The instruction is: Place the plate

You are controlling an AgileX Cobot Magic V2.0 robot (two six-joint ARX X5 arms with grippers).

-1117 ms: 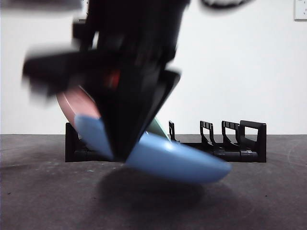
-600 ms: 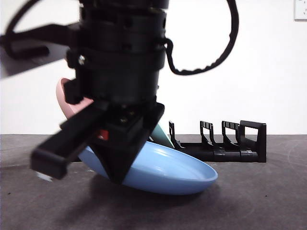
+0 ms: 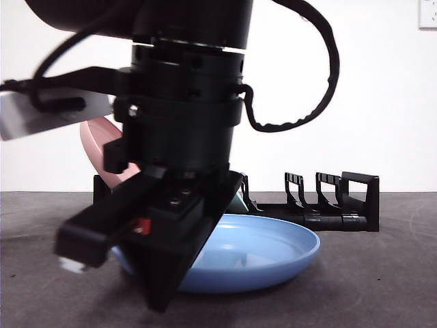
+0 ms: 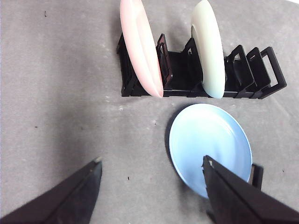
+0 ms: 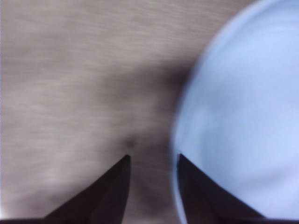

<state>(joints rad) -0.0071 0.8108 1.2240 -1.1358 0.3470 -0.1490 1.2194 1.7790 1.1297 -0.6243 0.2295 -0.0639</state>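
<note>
Blue plate (image 4: pixel 210 144) flat on table (image 4: pixel 60 102), just in front of rack (image 4: pixel 243 74). Looks stiff, light, slick plastic; take by rim. Right gripper (image 5: pixel 152 161) at rim, jaws apart w/ narrow gap, rim between. Left gripper (image 4: pixel 152 168) spread, high above.

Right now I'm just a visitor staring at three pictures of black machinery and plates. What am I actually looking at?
This is a robot with two arms at a table. One picture looks level across the table; the other two come from cameras on each arm's wrist. The big dark shape in front is the right gripper, low at the edge of a blue plate that lies flat on the table. Its jaws are slightly apart and the plate's rim shows between them. The left gripper hangs higher, wide open, looking down. Behind stands a black rack holding a pink plate and a pale green plate on edge.
</note>
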